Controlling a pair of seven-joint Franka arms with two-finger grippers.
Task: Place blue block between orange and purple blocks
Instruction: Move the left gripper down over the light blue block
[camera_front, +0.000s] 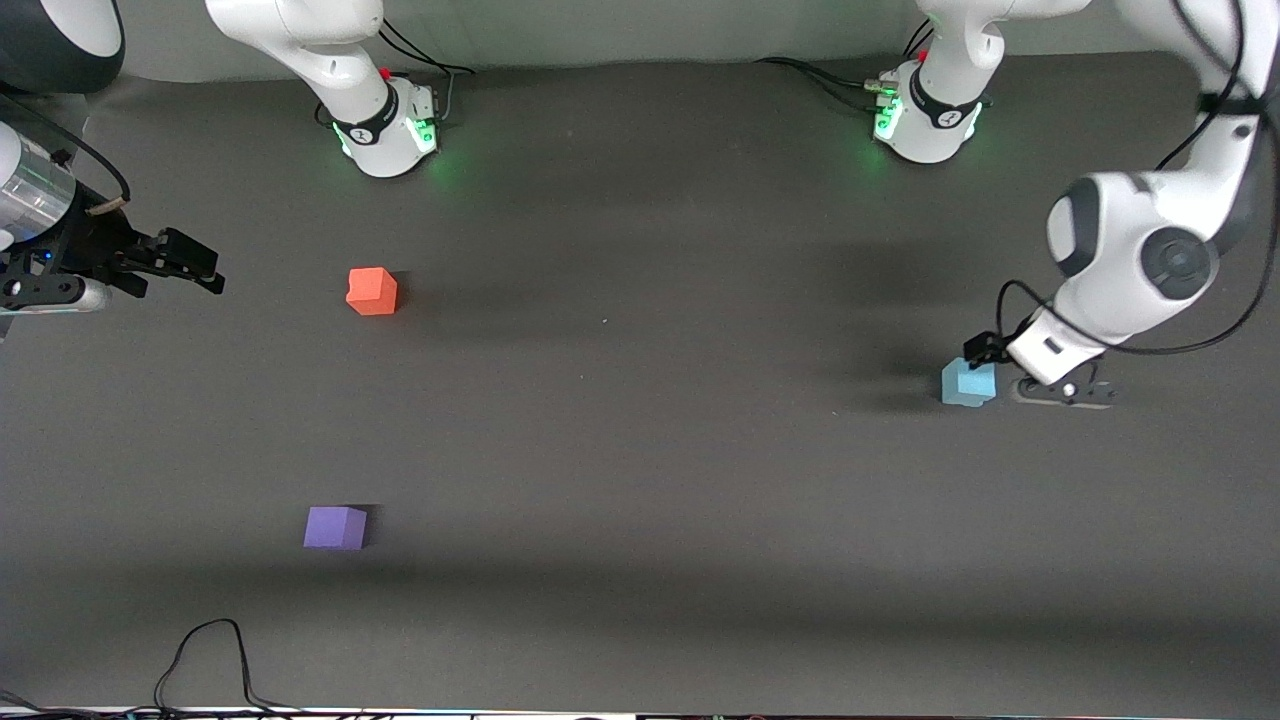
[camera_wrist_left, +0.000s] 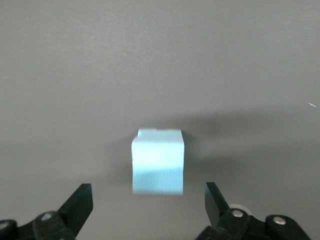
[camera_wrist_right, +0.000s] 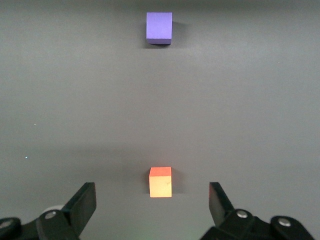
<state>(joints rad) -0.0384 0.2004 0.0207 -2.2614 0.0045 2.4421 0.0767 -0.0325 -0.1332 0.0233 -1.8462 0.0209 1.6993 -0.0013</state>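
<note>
The left gripper (camera_wrist_left: 148, 202) is still well above the blue block (camera_front: 968, 382), fingers spread wide and not yet touching it, lined up to straddle its flat matte sides. The cube sits at the left arm's end of the dark felt-like table (camera_front: 640, 450), well apart from the orange block (camera_front: 372, 291) and purple block (camera_front: 335, 527) (a clear gap between them). The right gripper (camera_front: 185, 262) waits, fingers released.

The orange block (camera_front: 372, 291) sits toward the right arm's end of the table, the purple block (camera_front: 336, 527) nearer the front camera than it, and the blue block (camera_front: 968, 383) well apart toward the left arm's end.
</note>
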